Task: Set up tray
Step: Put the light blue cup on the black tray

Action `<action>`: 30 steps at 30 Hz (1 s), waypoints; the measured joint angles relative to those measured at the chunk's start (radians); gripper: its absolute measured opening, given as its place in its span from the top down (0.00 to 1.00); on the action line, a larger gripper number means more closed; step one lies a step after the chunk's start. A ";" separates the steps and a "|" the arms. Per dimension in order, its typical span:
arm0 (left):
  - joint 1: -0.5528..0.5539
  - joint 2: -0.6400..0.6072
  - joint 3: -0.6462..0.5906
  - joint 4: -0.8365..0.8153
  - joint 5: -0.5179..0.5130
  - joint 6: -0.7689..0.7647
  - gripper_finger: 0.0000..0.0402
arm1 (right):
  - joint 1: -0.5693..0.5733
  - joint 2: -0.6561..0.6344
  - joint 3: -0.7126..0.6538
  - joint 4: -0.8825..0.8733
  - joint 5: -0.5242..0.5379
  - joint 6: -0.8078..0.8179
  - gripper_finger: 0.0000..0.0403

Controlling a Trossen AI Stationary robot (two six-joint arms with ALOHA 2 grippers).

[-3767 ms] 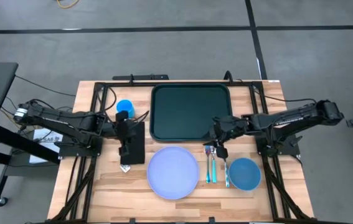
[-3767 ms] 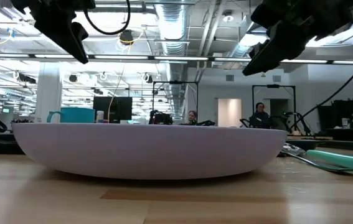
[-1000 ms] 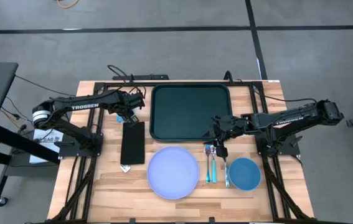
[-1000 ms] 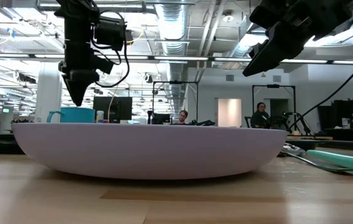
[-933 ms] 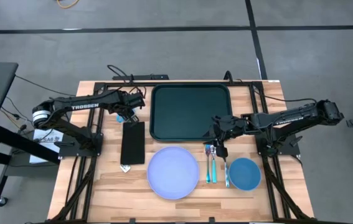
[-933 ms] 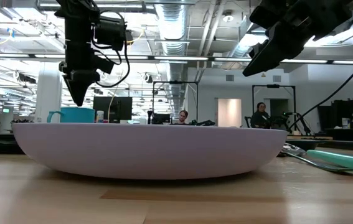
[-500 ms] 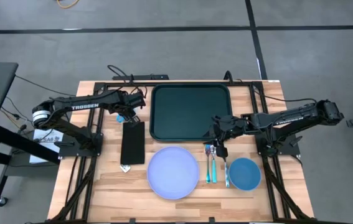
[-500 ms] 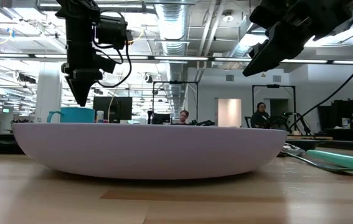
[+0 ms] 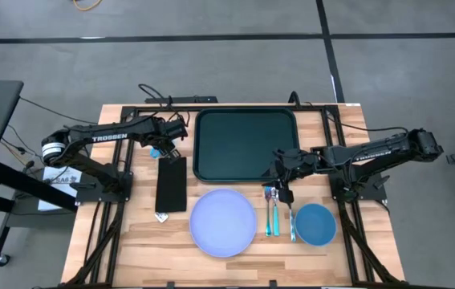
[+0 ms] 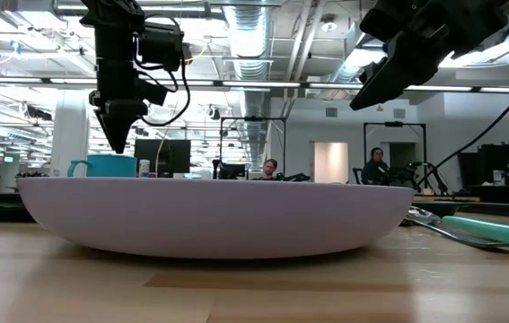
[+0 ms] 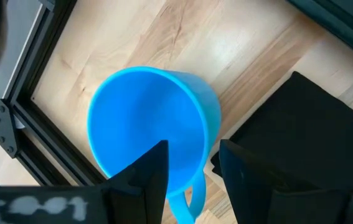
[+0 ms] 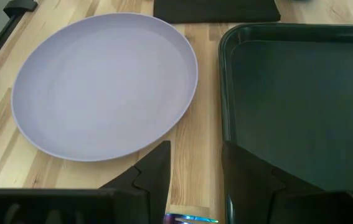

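The dark green tray (image 9: pixel 245 144) lies at the table's far middle. A lavender plate (image 9: pixel 223 222) lies in front of it and also shows in the right wrist view (image 12: pixel 101 87). A blue cup (image 11: pixel 148 124) stands left of the tray. My left gripper (image 11: pixel 192 165) hangs open just above the cup's rim (image 10: pixel 101 161). One finger is over the hollow and one outside, by the handle (image 11: pixel 185 202). My right gripper (image 9: pixel 279 183) is open and empty above the tops of the cutlery (image 9: pixel 271 213), between the tray and a blue bowl (image 9: pixel 315 223).
A flat black rectangle (image 9: pixel 171 183) lies beside the cup, left of the plate. A fork and a teal-handled piece (image 10: pixel 496 233) lie between the plate and the bowl. Black frame rails (image 9: pixel 131 120) run along the table's sides and back. People sit in the room behind (image 10: pixel 375 161).
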 joint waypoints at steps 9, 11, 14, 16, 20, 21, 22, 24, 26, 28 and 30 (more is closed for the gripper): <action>0.000 0.001 -0.034 0.038 0.000 0.001 0.67 | 0.000 0.000 0.000 0.000 0.000 0.000 0.67; 0.000 0.001 -0.059 0.061 0.001 0.010 0.67 | 0.000 0.000 0.000 0.000 0.000 0.000 0.67; 0.000 0.002 -0.079 0.065 -0.018 0.015 0.67 | 0.001 0.000 0.000 0.000 0.000 0.004 0.67; 0.000 0.002 -0.081 0.065 -0.022 0.015 0.67 | 0.001 0.000 0.000 0.000 0.000 0.007 0.67; 0.001 0.002 -0.081 0.067 -0.019 0.017 0.67 | 0.001 0.000 0.000 0.000 0.000 0.007 0.67; 0.002 0.002 -0.081 0.067 -0.015 0.025 0.67 | 0.001 0.000 0.000 0.000 0.000 0.007 0.67; 0.003 0.002 -0.081 0.067 -0.007 0.032 0.67 | 0.001 0.000 0.000 0.000 0.000 0.008 0.67; 0.003 0.002 -0.081 0.067 0.018 0.038 0.67 | 0.001 0.000 0.000 0.000 0.000 0.008 0.67; 0.003 0.002 -0.081 0.068 0.032 0.038 0.67 | 0.001 0.000 0.000 0.000 0.000 0.008 0.67; 0.003 0.002 -0.081 0.070 0.031 0.032 0.67 | 0.001 0.000 0.000 0.000 0.000 0.008 0.67; 0.006 0.002 -0.081 0.070 0.030 0.032 0.67 | 0.001 0.000 0.000 0.000 0.000 0.008 0.67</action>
